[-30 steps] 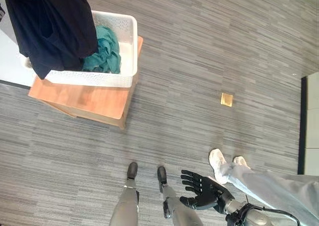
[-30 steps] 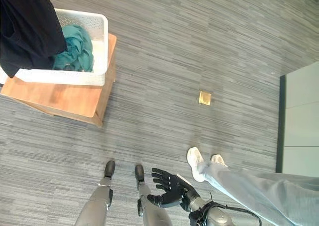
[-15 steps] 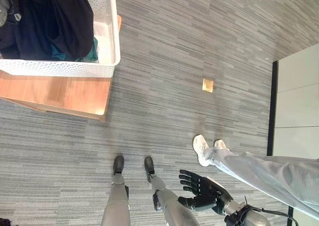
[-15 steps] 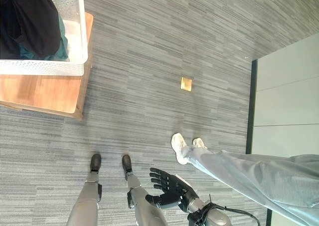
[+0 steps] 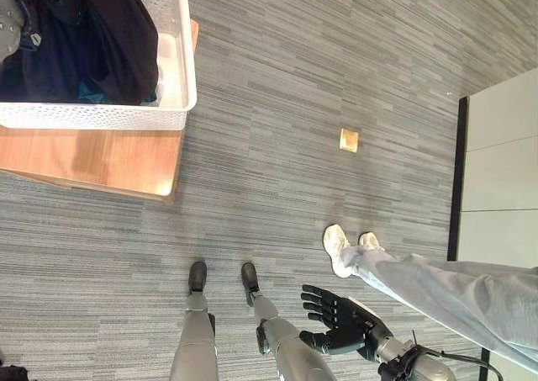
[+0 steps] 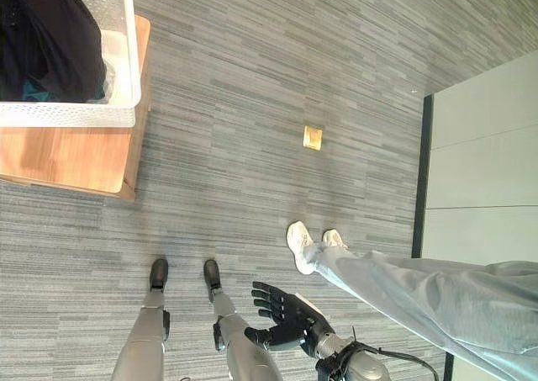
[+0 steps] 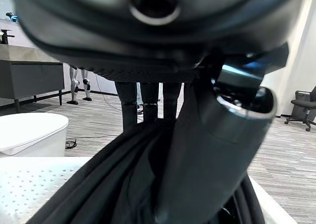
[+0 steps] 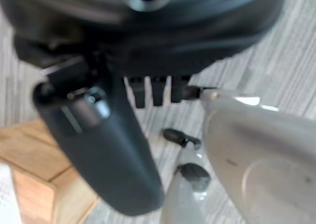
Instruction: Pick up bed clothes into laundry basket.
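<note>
left hand (image 7: 197, 150) releases dark cloth (image 7: 113, 184) in the white basket (image 5: 178, 70).

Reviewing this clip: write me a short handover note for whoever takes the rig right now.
Left hand: opening on the dark garment, letting it go in the white laundry basket.
Right hand: open, holding nothing, low beside the robot.
The basket sits on a wooden stand; a teal cloth is already inside.
Done: dark garment brought to the basket.
Left: release it fully inside, withdraw the hand.
A person's legs stand close on the right.
</note>
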### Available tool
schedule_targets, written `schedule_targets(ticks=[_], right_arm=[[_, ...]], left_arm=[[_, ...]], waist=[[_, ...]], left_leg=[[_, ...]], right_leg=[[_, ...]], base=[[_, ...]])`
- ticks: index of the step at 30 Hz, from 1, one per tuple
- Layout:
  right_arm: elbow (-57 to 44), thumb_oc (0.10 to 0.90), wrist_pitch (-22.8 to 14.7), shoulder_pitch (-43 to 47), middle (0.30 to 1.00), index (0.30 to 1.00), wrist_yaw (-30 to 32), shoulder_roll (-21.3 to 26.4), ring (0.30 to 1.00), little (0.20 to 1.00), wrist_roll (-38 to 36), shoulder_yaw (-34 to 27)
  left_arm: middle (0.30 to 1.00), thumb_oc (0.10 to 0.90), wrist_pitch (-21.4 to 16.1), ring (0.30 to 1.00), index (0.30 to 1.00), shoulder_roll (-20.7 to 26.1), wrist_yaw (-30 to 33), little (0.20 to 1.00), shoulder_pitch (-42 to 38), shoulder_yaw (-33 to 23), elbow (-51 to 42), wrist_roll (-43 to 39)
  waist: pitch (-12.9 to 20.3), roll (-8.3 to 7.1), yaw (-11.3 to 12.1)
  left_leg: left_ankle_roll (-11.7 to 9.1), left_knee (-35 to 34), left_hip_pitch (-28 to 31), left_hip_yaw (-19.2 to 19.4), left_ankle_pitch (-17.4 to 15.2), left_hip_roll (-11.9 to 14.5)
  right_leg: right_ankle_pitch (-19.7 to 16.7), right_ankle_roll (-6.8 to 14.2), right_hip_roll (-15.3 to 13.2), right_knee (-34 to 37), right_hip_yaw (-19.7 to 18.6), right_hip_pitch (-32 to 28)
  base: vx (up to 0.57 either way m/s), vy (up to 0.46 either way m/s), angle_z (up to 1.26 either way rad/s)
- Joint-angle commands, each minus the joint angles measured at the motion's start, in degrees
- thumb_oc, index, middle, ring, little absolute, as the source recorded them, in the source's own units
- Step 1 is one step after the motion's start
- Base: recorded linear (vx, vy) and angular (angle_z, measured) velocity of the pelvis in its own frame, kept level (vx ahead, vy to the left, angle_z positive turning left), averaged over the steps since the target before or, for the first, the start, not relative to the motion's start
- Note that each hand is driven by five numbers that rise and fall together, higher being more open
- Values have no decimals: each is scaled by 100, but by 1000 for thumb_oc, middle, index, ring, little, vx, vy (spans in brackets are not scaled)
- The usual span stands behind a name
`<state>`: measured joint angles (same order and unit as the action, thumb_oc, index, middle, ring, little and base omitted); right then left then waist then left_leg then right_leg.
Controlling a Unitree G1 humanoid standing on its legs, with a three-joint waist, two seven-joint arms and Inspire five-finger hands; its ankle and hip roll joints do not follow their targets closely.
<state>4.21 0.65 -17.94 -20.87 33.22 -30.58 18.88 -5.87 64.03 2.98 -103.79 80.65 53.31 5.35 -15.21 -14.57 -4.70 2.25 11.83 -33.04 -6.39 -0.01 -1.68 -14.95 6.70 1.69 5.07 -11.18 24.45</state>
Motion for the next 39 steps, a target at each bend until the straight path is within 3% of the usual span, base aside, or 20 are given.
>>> schedule_targets(ticks=[1, 7, 10, 11, 14, 17, 19, 21, 22, 23, 24, 25, 27, 29, 30, 31, 34, 35, 37, 39], right_arm=[[-156, 800, -116, -247, 900, 900, -59, 319, 900, 900, -38, -535], [-107, 800, -151, -270, 900, 900, -142, 595, 900, 900, 125, -734], [-180, 800, -128, -324, 900, 900, -184, 664, 900, 900, 184, -832], [-197, 800, -108, -347, 900, 900, -214, 700, 900, 900, 289, -864], [-280, 800, -71, -401, 900, 900, -258, 673, 900, 900, 418, -899], [-319, 800, -68, -390, 900, 900, -267, 573, 900, 900, 505, -876], [-372, 800, -82, -304, 900, 900, -277, 349, 900, 900, 606, -726], [-376, 800, -136, -223, 900, 900, -217, 205, 900, 900, 700, -726], [-375, 800, -163, -195, 900, 900, -188, 65, 900, 900, 725, -707], [-350, 800, -198, -193, 900, 900, -142, -33, 900, 900, 776, -742], [-350, 800, -229, -220, 900, 900, -89, 19, 900, 900, 792, -823], [-357, 800, -294, -275, 900, 900, -1, -25, 900, 900, 803, -951], [-416, 800, -452, -395, 900, 900, 168, -135, 900, 900, 865, -1194], [-501, 800, -546, -352, 900, 900, 274, -246, 900, 900, 986, -1342], [-503, 800, -548, -344, 900, 900, 274, -169, 900, 900, 989, -1321], [-512, 800, -590, -83, 900, 900, 498, -86, 900, 900, 1088, -1389], [-581, 800, -573, 416, 900, 900, 599, 11, 900, 900, 1162, -1400], [-556, 800, -552, 498, 900, 900, 550, 124, 900, 900, 1189, -1401], [-720, 800, -456, 675, 900, 900, 473, 351, 900, 900, 1237, -1473], [-752, 800, -472, 969, 900, 900, 574, 397, 900, 900, 1316, -1413]], left_arm=[[900, 800, -39, 900, 900, -418, 29, 900, -791, -43, -262, 551], [900, 800, -118, 900, 900, -337, -26, 900, -836, -43, -1326, 1123], [900, 800, -140, 900, 900, -196, -35, 900, -907, -43, -1633, 1124], [900, 800, -188, 900, 900, -3, -10, 900, -1013, -43, -1874, 1079], [900, 800, -277, 900, 900, 345, 42, 900, -1128, -43, -2249, 876], [900, 800, -358, 900, 900, 771, 126, 900, -1240, -43, -2637, 517], [900, 800, -520, 900, 900, 1288, 280, 900, -1259, -50, -3011, -273], [900, 800, -763, 900, 900, 1841, 321, 900, -200, -1150, -3540, -1380], [900, 800, -901, 900, 900, 1937, 262, 900, 434, -1713, -3758, -1909], [900, 800, -995, 900, 900, 1854, 201, 900, 1421, -2588, -3909, -2413], [900, 800, -1050, 900, 900, 1648, 66, 900, 2273, -3260, -4041, -2691], [900, 800, -1256, 900, 900, 1480, 44, 900, 3397, -4269, -4267, -3191], [900, 800, -1323, 900, 900, 1136, -112, 900, 4997, -5460, -4740, -3666], [900, 800, -1325, 900, 900, 397, -281, 900, 6586, -6704, -4807, -4235], [900, 800, -1314, 900, 900, 372, -297, 900, 6814, -6925, -4882, -4227], [900, 800, -1145, 900, 900, -672, -562, 900, 8836, -8425, -5315, -4680], [900, 800, -947, 900, 900, -2550, -865, 900, 10659, -9202, -5390, -5157], [900, 800, -840, 900, 900, -2827, -997, 900, 10935, -9246, -5309, -5207], [900, 800, -673, 900, 900, -3532, -1089, 900, 11531, -9343, -5062, -5265], [900, 800, -535, 900, 900, -3912, -1230, 900, 11917, -9461, -5021, -5244]], waist=[[-167, 507, 227], [22, 925, 421], [89, 1032, 496], [216, 1167, 640], [373, 1298, 825], [487, 1312, 954], [559, 1074, 1067], [546, 1025, 1199], [543, 957, 1267], [551, 994, 1327], [590, 1139, 1269], [645, 1264, 1205], [683, 1454, 1002], [612, 1448, 1057], [623, 1522, 998], [556, 1486, 1118], [413, 1349, 1328], [340, 1298, 1418], [210, 1069, 1567], [188, 932, 1660]], left_leg=[[-110, -1683, 1056, -549, 467, -209], [-88, -1683, 1291, -628, 451, -314], [-85, -1683, 1402, -673, 438, -358], [-79, -1683, 1509, -733, 432, -413], [-73, -1683, 1708, -870, 422, -478], [-71, -1683, 1850, -966, 400, -512], [-52, -1683, 2015, -1088, 360, -543], [-68, -1683, 2135, -1311, 439, -552], [-88, -1683, 2191, -1461, 460, -575], [-153, -1672, 2233, -1698, 537, -604], [-205, -1642, 2262, -1924, 597, -650], [-291, -1616, 2290, -2285, 706, -701], [-457, -1571, 2334, -2843, 920, -794], [-548, -1558, 2308, -3090, 1034, -891], [-561, -1572, 2300, -3104, 1059, -872], [-647, -1593, 2068, -3079, 1145, -894], [-753, -1542, 1720, -2991, 1114, -858], [-717, -1353, 1669, -2857, 1051, -888], [-386, -401, 1574, -1784, 494, -762], [-327, 405, 1621, -1175, 78, -553]], right_leg=[[1276, 115, 255, -7, 177, -1060], [1345, 81, 148, -7, 333, -1329], [1372, 71, 98, -7, 415, -1455], [1410, 54, 60, -7, 489, -1571], [1457, 33, -12, -7, 619, -1774], [1508, 31, -67, -7, 727, -1962], [1560, 12, -138, -50, 810, -2206], [1743, -9, -144, -555, 878, -2226], [1851, -26, -135, -711, 865, -2264], [1945, -62, -94, -903, 785, -2262], [1986, -94, -16, -1092, 520, -2251], [2029, -149, 153, -1269, 13, -2200], [2073, -214, 517, -1640, -1047, -2143], [2212, -325, 634, -1563, -1288, -2230], [2182, -314, 648, -1546, -1285, -2222], [2355, -481, 535, -1214, -856, -2310], [2333, -663, 616, -1044, -669, -2306], [2297, -683, 598, -1046, -592, -2298], [2199, -667, 307, -995, -182, -2188], [2005, -610, -51, -767, 519, -2099]], base=[[-20, -34, 3], [-8, -48, 11], [20, -49, 24], [55, -51, 31], [58, -53, 23], [53, -44, 26], [74, -70, 40], [46, -92, 37], [65, -140, 46], [67, -152, 73], [80, -148, 104], [97, -146, 153], [58, -116, 192], [-85, -106, 196], [-257, -180, 213], [-243, -238, 133], [-228, -277, 101], [-237, -155, 140], [-301, -119, 112], [-273, -107, 160]])
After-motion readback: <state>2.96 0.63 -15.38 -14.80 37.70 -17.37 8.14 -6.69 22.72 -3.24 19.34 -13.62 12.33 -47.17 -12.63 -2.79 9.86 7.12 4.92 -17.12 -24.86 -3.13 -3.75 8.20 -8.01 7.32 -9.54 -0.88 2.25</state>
